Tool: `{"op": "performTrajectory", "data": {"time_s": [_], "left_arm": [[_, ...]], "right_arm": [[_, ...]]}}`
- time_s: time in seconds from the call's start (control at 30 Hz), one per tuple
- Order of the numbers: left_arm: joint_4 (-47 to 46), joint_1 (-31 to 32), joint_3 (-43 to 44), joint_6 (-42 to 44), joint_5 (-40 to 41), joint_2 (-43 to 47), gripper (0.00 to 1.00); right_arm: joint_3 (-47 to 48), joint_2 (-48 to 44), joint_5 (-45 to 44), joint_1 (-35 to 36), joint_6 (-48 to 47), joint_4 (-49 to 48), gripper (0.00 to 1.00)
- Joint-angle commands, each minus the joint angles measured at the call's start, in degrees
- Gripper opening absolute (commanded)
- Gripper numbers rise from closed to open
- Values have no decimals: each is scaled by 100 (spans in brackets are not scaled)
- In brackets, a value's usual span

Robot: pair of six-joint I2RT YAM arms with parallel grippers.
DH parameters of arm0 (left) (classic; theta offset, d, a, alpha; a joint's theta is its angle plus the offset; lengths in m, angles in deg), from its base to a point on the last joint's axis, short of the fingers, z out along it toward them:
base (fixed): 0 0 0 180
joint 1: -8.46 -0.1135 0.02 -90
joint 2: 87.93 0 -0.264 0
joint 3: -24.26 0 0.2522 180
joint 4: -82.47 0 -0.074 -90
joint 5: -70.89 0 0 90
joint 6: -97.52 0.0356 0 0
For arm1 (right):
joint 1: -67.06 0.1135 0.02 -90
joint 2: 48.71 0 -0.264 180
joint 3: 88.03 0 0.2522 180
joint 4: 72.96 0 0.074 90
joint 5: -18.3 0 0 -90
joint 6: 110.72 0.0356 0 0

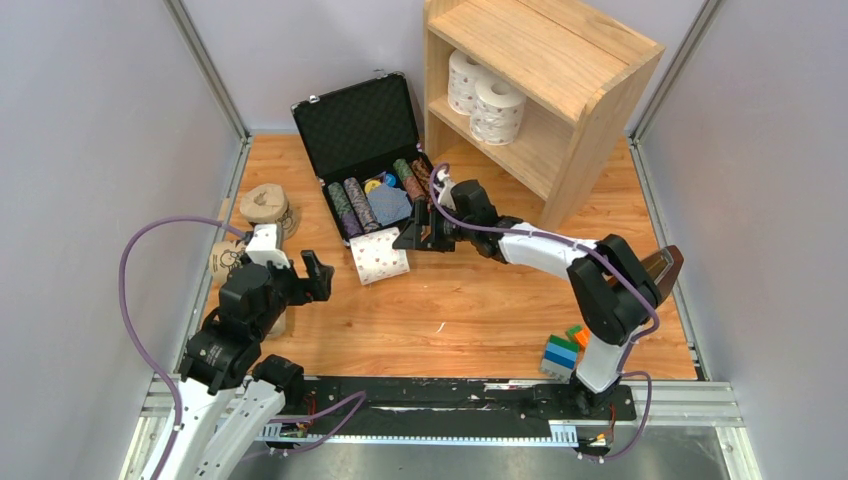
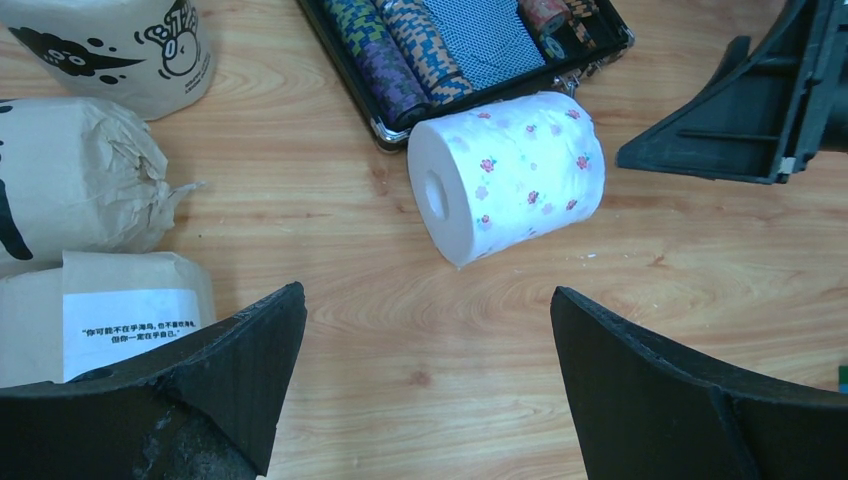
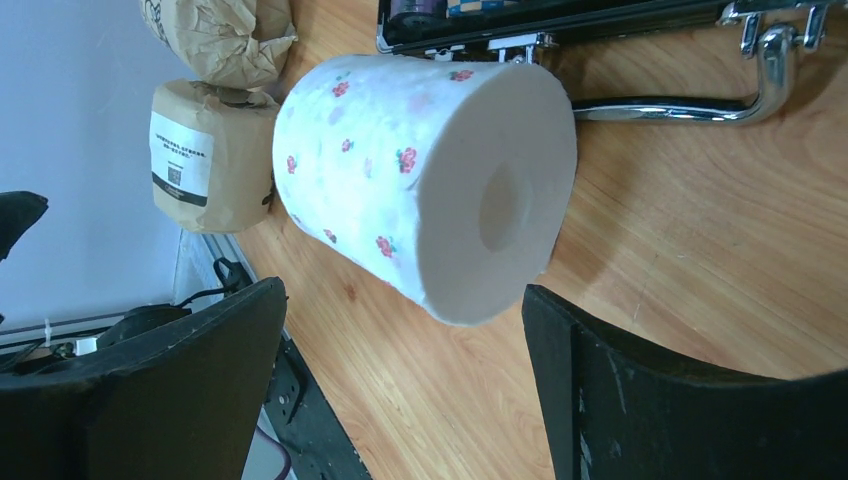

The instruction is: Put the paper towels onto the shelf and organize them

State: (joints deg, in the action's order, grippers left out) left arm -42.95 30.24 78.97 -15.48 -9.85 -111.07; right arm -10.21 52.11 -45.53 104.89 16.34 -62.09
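On the tabletop [image 1: 480, 310], just in front of the open black case [image 1: 360, 125], one white paper towel roll [image 1: 380, 257] lies on its side. The right arm stretches low to the left, and its end effector [image 1: 412, 238] is just beside the roll's end, jaws wide, holding nothing. The left arm is bent near the tan rolls [image 2: 80, 190] (three of them). Its end effector [image 2: 425, 300] is also wide and empty. Two white rolls [image 1: 485, 95] stand on the inner board of the shelf [image 1: 560, 60].

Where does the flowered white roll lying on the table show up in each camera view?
Top external: flowered roll left of centre, before the black case.
Left wrist: upper centre, below the case.
Right wrist: centre, below the case.
Shared landmark: the case's front edge beside the roll.
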Motion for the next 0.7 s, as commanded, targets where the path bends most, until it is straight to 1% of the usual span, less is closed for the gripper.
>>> {"op": "performTrajectory", "data": {"time_s": [0.0, 0.43, 0.6, 0.67], "left_arm": [[-260, 19, -39, 25, -82, -42, 100], [-259, 19, -43, 33, -82, -78, 100], [-251, 19, -37, 42, -91, -135, 100], [-250, 24, -35, 42, -95, -152, 100]], "right_arm": [[-27, 228, 150, 67, 349, -897, 90], [55, 935, 583, 176, 555, -1777, 87], [14, 1064, 900, 234, 689, -2215, 85], [-4, 1104, 966, 233, 728, -2359, 82]]}}
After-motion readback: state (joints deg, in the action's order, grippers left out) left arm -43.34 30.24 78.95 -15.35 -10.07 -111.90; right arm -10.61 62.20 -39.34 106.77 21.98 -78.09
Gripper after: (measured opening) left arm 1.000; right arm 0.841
